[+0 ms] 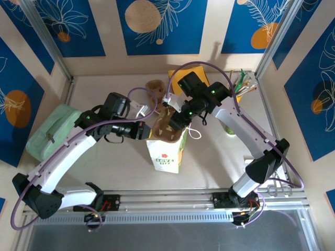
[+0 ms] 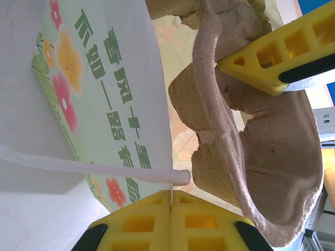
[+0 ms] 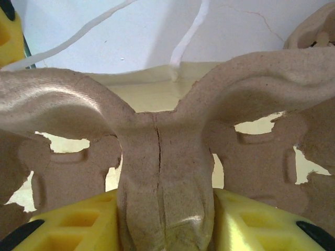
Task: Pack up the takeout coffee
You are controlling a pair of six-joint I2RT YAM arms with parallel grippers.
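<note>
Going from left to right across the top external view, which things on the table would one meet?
Light green pouch, white paper bag, straws and sticks; the cardboard cup carrier overlaps the bag, so I leave it out.

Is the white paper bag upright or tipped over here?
Upright: the top view shows the paper bag standing on its base, mouth upward, the cardboard carrier at its opening.

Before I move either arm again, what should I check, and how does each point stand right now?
1. Grip of right pincer on cup carrier ridge: ok.
2. Grip of left pincer on bag handle: ok.
3. Upright stance of bag: ok.
4. Carrier at the bag mouth: ok.
5. Mouth wide enough for carrier: cannot tell.
6. Whether the coffee sits in the carrier: cannot tell.
</note>
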